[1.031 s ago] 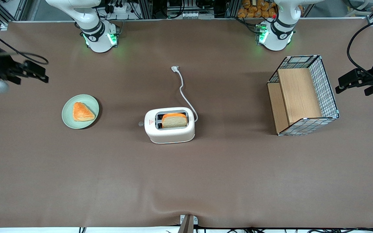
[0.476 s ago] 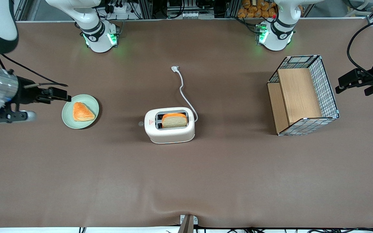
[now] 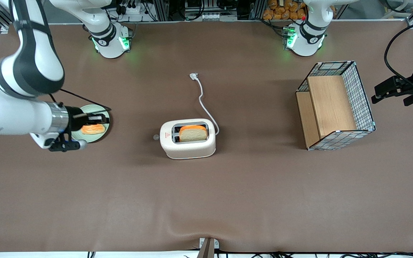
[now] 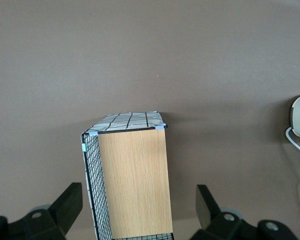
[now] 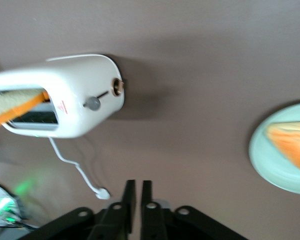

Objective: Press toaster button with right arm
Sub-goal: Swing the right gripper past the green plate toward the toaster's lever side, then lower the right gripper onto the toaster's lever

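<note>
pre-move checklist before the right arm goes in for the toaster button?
1. Gripper fingers shut for poking: ok.
2. Toaster button uncovered, sticking out of the logo end: ok.
3. Gripper at the button: not ok; it is over the plate, toward the working arm's end.
4. Table between plate and toaster bare: ok.
5. Bread slice sits in a slot: ok.
6. Gripper height level with the button: cannot tell.

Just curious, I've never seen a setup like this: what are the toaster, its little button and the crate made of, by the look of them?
The toaster looks like smooth white plastic with a slight sheen. Its button looks grey, plastic or metal, unclear. The crate shows pale wood-grain panels inside black wire mesh. The gripper, shut, hangs above the green plate.
</note>
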Controlling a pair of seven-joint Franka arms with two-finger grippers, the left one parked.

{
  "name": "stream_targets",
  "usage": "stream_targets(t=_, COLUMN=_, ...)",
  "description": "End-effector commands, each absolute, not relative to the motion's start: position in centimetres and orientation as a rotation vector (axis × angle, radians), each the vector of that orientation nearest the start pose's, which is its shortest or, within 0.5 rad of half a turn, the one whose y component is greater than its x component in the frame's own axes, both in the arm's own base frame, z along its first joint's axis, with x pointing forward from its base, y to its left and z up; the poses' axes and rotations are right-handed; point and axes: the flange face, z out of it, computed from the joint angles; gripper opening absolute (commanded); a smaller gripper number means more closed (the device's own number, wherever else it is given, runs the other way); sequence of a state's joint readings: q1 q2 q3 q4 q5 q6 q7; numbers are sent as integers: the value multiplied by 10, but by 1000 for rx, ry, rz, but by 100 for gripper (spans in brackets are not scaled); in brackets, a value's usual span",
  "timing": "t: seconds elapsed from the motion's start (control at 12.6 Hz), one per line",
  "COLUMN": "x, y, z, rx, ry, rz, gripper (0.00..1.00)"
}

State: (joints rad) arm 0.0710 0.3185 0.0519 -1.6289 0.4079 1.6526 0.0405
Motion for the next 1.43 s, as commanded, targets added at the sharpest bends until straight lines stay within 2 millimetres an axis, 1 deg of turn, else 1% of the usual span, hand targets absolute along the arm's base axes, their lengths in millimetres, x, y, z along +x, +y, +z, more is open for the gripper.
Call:
stream_targets(t=0.0, x=596, y=124, z=385, rx=-2629, ry=69, rz=429, gripper=0)
stream_targets(t=0.08, x=593, y=133, z=375, rx=-2591, ry=92, rz=416, gripper=0)
stream_targets(t=0.24, x=583, y=141, z=346, rx=-2523, ry=142, rz=393, gripper=0)
stream_targets(t=0.32, x=576, y=150, z=337, rx=-2492, ry=134, rz=373, gripper=0)
stream_targets(t=0.4, x=575, y=155, z=332, rx=-2494, ry=120, rz=350, gripper=0)
stream_targets(t=0.63, x=577, y=175, z=327, rx=-2515, ry=97, rz=285, gripper=0)
stream_targets(t=0.71, x=577, y=181, z=327, rx=-2494, ry=113, rz=272, gripper=0)
stream_targets(t=0.87, x=581, y=181, z=327, rx=-2481, ry=133, rz=246, gripper=0)
stream_targets(t=0.95, x=582, y=181, z=322, rx=-2483, ry=123, rz=239, gripper=0)
stream_targets(t=1.11, x=580, y=188, z=316, rx=-2489, ry=113, rz=243, gripper=0)
stream_targets(t=1.19, x=581, y=187, z=311, rx=-2491, ry=119, rz=248, gripper=0)
stream_targets(t=1.35, x=582, y=190, z=311, rx=-2493, ry=117, rz=242, gripper=0)
